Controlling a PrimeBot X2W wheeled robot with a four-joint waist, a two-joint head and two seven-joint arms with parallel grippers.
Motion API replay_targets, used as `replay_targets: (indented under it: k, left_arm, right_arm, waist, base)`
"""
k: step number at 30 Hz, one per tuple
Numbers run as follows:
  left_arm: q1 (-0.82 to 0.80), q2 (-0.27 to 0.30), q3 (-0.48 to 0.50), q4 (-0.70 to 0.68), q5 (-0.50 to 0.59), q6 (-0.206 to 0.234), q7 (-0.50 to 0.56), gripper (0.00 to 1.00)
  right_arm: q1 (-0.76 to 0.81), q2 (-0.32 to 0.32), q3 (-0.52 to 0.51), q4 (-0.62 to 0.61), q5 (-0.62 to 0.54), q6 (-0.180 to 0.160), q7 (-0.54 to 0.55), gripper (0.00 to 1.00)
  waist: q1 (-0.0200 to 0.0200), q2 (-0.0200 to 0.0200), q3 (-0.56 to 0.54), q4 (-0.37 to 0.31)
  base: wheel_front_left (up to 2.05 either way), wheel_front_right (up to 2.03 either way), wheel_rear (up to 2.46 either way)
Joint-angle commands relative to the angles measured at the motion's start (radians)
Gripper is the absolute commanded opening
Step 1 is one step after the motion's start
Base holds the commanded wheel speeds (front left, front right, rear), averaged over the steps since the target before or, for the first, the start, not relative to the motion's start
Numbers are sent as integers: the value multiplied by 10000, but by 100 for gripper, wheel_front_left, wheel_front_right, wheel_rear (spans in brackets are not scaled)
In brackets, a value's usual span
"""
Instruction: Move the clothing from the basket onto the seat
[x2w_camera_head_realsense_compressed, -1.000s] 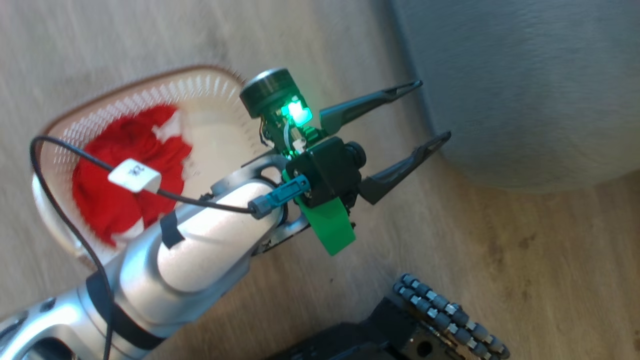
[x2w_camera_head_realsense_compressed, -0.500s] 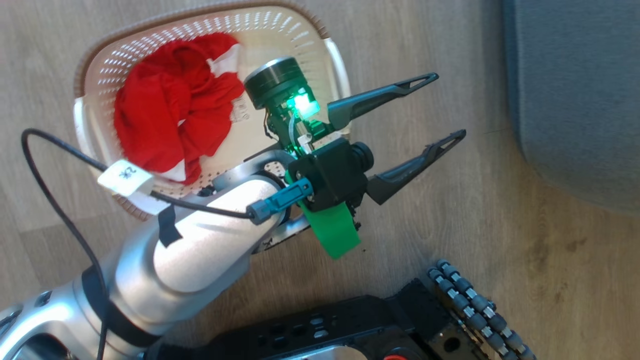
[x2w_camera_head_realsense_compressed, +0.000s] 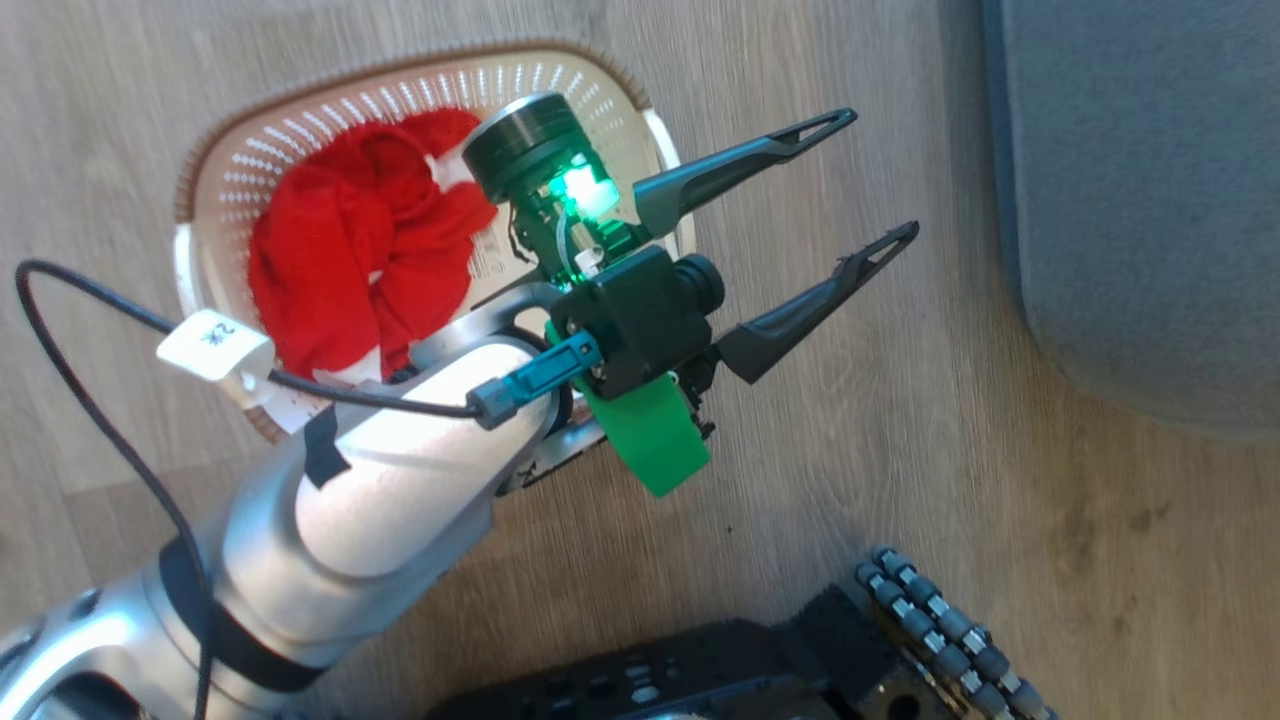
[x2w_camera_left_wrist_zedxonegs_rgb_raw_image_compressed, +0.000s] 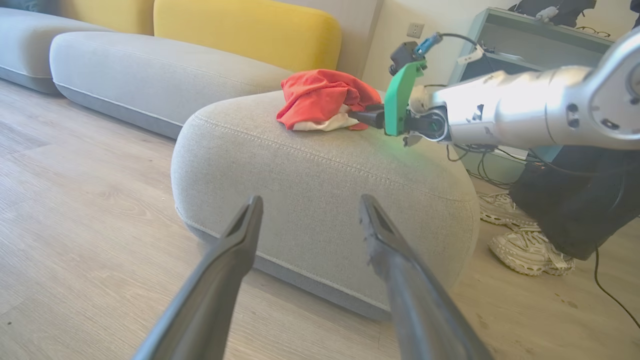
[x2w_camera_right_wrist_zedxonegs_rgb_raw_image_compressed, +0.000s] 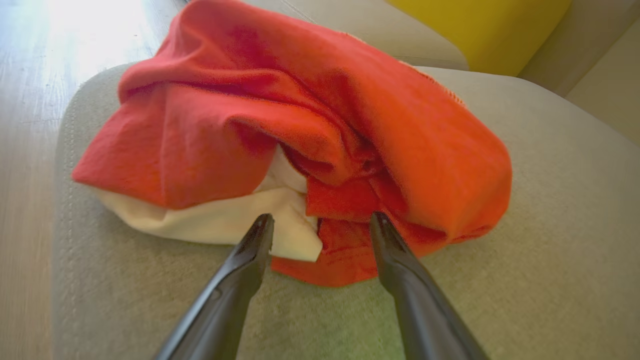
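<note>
While in basket (x2w_camera_head_realsense_compressed: 290, 130) overhead, clothing (x2w_camera_right_wrist_zedxonegs_rgb_raw_image_compressed: 300, 125) on seat (x2w_camera_right_wrist_zedxonegs_rgb_raw_image_compressed: 550, 200) before right hand (x2w_camera_right_wrist_zedxonegs_rgb_raw_image_compressed: 321, 219).

clothing (x2w_camera_head_realsense_compressed: 350, 250) in basket (x2w_camera_head_realsense_compressed: 300, 115) | basket on floor (x2w_camera_head_realsense_compressed: 900, 450), left of seat (x2w_camera_head_realsense_compressed: 1150, 200) | second garment (x2w_camera_right_wrist_zedxonegs_rgb_raw_image_compressed: 300, 125) on seat

wood floor (x2w_camera_left_wrist_zedxonegs_rgb_raw_image_compressed: 75, 190) | grey sofa (x2w_camera_left_wrist_zedxonegs_rgb_raw_image_compressed: 140, 70) | yellow cushion (x2w_camera_left_wrist_zedxonegs_rgb_raw_image_compressed: 250, 30) | wall socket (x2w_camera_left_wrist_zedxonegs_rgb_raw_image_compressed: 414, 30) | pale sneakers (x2w_camera_left_wrist_zedxonegs_rgb_raw_image_compressed: 530, 252)

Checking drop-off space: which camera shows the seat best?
Left wrist view: most of the seat, rounded edge and stitching, with red clothing on top. Head view catches a grey corner of it; right wrist view shows part of its top, close, under the clothing.
</note>
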Motion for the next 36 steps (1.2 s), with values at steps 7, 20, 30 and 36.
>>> replay_targets:
  k: [7, 20, 30, 36]
  left_arm:
    - [946, -262, 963, -157, 84, -13, -51, 100]
    - [3299, -570, 3608, 666, 252, -13, -51, 100]
    - [5094, -929, 6094, 1974, 711, -9, -51, 100]
    - [6190, -1182, 7995, 2585, 1092, 156, -51, 100]
  right_arm:
    - [2261, -229, 1169, -1761, 1335, -4, -63, 100]
    - [4594, 324, 3444, -4178, 2417, -4, -64, 100]
    - [6046, 775, 4733, -5002, 2972, -4, -64, 100]
    - [6858, 1292, 5492, -5260, 3069, -4, -64, 100]
  waist:
    - [1, 0, -1354, 470]
    - [1, 0, -3918, 1558]
    - [1, 0, -5638, 2511]
    - [1, 0, -6498, 2692]
  base:
    - [0, 0, 0]
    - [0, 0, 0]
    - [0, 0, 0]
    - [0, 0, 0]
